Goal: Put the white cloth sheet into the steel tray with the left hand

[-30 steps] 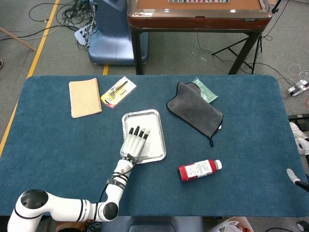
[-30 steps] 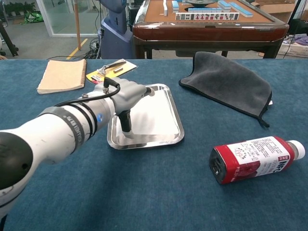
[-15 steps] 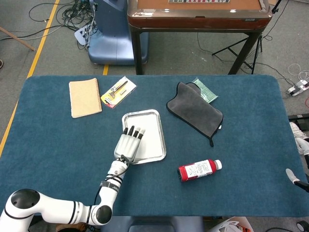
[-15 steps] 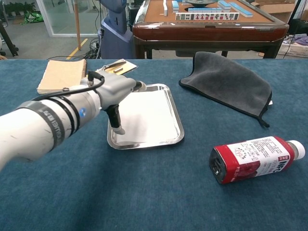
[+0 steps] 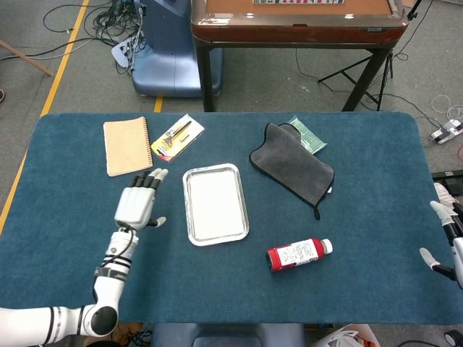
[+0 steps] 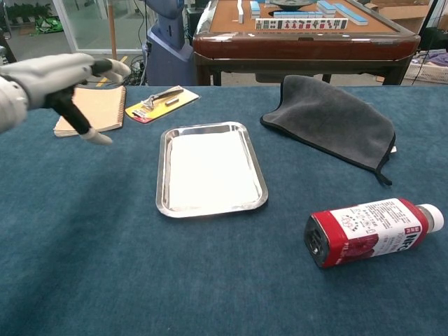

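The white cloth [image 5: 215, 204] is lying flat inside the steel tray [image 5: 189, 217], filling most of it. The tray is sitting just to the right of my left hand [image 5: 137, 204], not touching it. I am holding that hand up above the blue table [image 5: 72, 238] with fingers spread and nothing in it. Past my fingertips a tan notebook [image 5: 127, 145] is lying, with a yellow card [image 5: 177, 136] beside it. Farther right, beyond the tray, a gray towel [image 5: 293, 166] and a red bottle [image 5: 297, 254] are lying. My right hand [image 5: 450, 238] is peeking in at the table's far right edge with fingers apart, holding nothing. Bare blue table is showing all around my left hand.
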Controlling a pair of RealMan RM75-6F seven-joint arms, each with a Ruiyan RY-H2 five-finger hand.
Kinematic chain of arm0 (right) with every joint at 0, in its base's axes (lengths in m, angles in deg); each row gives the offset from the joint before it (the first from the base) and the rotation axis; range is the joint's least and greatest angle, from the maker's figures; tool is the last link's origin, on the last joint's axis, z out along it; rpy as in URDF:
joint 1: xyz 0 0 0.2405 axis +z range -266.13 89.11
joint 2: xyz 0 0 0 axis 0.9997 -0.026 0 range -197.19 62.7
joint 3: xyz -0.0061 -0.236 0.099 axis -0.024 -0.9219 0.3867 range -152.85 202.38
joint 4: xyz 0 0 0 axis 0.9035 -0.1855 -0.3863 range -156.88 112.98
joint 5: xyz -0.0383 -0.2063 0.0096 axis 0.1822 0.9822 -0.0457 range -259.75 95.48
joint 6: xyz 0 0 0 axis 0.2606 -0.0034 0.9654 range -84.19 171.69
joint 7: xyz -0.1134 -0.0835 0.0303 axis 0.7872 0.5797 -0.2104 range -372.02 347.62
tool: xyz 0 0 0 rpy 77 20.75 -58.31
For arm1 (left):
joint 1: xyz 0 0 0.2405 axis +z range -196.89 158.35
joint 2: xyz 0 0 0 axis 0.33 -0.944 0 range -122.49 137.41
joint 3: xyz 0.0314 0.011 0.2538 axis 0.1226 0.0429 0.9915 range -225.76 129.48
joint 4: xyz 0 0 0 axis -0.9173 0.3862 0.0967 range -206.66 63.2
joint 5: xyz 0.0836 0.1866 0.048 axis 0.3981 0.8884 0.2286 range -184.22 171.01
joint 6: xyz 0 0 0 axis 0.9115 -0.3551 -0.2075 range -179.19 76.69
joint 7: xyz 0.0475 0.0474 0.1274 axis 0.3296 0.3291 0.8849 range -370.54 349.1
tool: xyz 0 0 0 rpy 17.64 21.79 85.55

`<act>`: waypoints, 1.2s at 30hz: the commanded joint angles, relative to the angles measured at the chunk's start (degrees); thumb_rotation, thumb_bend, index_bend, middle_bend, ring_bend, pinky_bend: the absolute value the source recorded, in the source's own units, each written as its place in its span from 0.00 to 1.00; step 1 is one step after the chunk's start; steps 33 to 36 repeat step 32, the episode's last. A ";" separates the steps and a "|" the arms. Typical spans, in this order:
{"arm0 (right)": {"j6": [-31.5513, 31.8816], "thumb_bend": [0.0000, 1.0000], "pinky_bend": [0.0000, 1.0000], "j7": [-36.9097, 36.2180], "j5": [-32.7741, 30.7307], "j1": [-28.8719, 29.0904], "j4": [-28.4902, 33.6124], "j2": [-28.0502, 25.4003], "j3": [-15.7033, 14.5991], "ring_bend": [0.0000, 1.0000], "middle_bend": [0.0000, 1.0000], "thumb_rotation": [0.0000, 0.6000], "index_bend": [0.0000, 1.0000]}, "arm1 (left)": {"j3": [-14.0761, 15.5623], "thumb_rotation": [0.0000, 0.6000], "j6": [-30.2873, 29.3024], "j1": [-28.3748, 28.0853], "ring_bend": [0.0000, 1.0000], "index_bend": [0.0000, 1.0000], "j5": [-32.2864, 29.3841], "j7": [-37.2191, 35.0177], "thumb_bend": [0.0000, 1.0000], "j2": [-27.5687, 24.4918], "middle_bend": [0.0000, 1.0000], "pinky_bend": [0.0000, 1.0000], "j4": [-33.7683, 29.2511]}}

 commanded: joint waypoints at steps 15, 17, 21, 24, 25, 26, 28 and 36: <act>-6.06 0.25 0.17 -2.91 -0.21 3.77 -1.69 -0.08 -0.25 0.08 0.19 1.00 0.11 | 11.35 1.00 -13.65 17.82 0.08 0.04 20.12 -11.98 0.10 -12.10 0.10 0.10 -2.27; -6.64 0.25 0.17 -3.15 -0.04 4.15 -1.62 -0.29 -0.40 0.08 0.19 1.00 0.11 | 12.34 1.00 -14.28 19.17 0.08 0.04 21.68 -12.15 0.10 -13.26 0.10 0.10 -2.72; -6.84 0.25 0.17 -3.15 0.23 4.55 -1.37 -0.04 -0.50 0.08 0.19 1.00 0.11 | 13.53 1.00 -15.26 21.30 0.08 0.04 24.11 -12.34 0.10 -14.70 0.10 0.10 -3.47; -6.93 0.25 0.17 -3.02 0.66 4.87 -1.20 0.16 -0.64 0.08 0.19 1.00 0.11 | 13.99 1.00 -16.06 22.80 0.08 0.04 25.79 -12.78 0.10 -14.91 0.10 0.10 -3.40; -6.98 0.25 0.17 -2.96 0.75 4.96 -1.12 0.17 -0.68 0.08 0.19 1.00 0.11 | 14.12 1.00 -16.27 23.26 0.08 0.04 26.13 -12.83 0.10 -14.92 0.10 0.10 -3.38; -7.00 0.25 0.17 -2.86 0.83 5.03 -1.02 0.16 -0.71 0.08 0.19 1.00 0.11 | 14.29 1.00 -16.40 23.71 0.08 0.05 26.47 -12.89 0.10 -14.96 0.10 0.10 -3.40; -6.79 0.25 0.17 -2.54 1.13 5.16 -0.80 0.18 -0.72 0.08 0.19 1.00 0.11 | 14.58 1.00 -16.65 24.67 0.08 0.06 27.09 -12.98 0.10 -15.17 0.10 0.10 -3.62; -6.41 0.25 0.17 -2.00 1.29 5.25 -0.41 0.39 -0.75 0.08 0.19 1.00 0.11 | 14.66 1.00 -17.35 26.26 0.08 0.07 28.64 -12.98 0.10 -15.17 0.10 0.10 -4.18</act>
